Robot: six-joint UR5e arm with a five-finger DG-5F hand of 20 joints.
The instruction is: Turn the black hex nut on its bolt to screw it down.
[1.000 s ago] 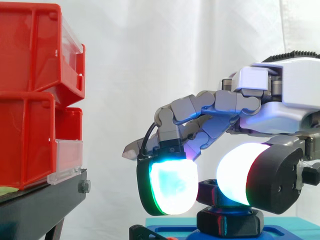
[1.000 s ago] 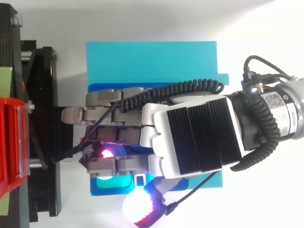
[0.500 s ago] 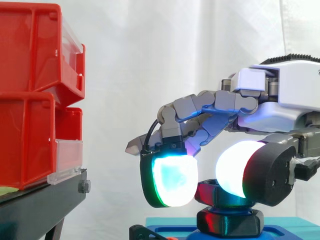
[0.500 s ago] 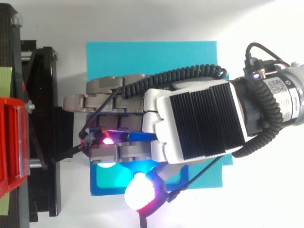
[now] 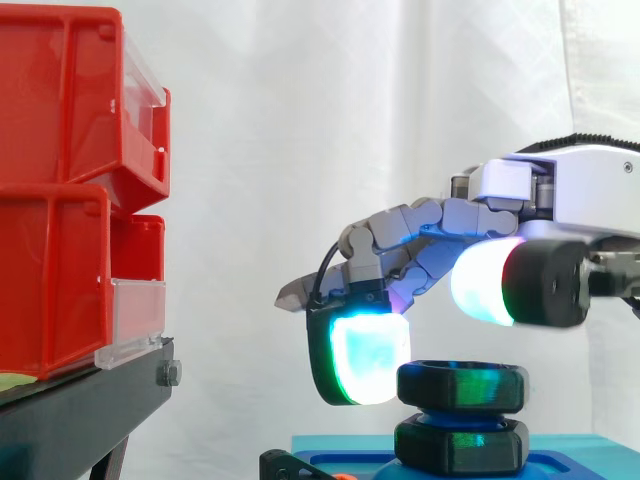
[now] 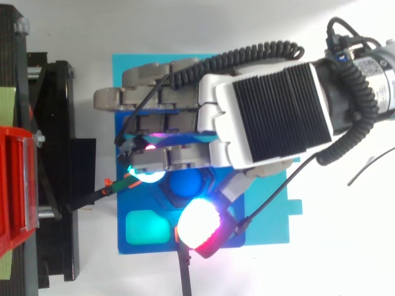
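Hand [image 5: 560, 210] released, pads clear of the black hex nut [image 5: 462, 385]. The nut sits on its bolt [image 6: 185, 182] mid blue plate [image 6: 142, 203], with a gap to the black hex base [image 5: 460, 447], so probably more turns are left. Half a second ago the pads clamped the nut; now the hand is swung away.

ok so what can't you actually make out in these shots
- Side view: whether the finger pad touches the nut; their edges overlap.
- Side view: the bolt's thread, hidden inside the nut and the black hex piece below.
- Top view: the robot hand covers part of the nut's rim around the bolt top.
- Side view: the blue base, cut by the bottom edge.
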